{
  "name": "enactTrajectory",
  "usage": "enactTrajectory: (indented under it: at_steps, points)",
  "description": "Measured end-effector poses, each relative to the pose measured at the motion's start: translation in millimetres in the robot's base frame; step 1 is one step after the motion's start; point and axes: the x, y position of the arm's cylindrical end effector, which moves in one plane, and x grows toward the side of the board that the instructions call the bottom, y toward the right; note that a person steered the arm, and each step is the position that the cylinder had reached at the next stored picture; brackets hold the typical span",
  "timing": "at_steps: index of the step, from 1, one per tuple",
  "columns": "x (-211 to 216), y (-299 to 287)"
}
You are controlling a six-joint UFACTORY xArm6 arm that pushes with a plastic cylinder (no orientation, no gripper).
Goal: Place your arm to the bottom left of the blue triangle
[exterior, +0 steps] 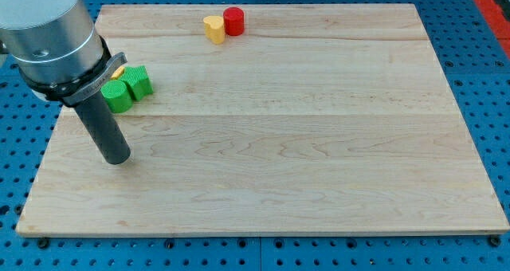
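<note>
No blue triangle shows in the camera view; the arm's grey body [49,32] covers the board's upper left corner and may hide it. My tip [117,159] rests on the wooden board [303,143] at the view's left. Two green blocks sit just above and right of the tip, one [118,96] touching the rod's side, the other [138,81] next to it. A sliver of a yellow block [118,72] peeks out behind them by the arm.
A yellow heart-shaped block [213,29] and a red cylinder [233,21] touch each other near the board's top edge. Blue perforated table [486,80] surrounds the board.
</note>
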Motion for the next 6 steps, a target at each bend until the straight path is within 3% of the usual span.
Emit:
enactTrajectory:
  at_steps: [6]
  points:
    - [-20.7, -4.2]
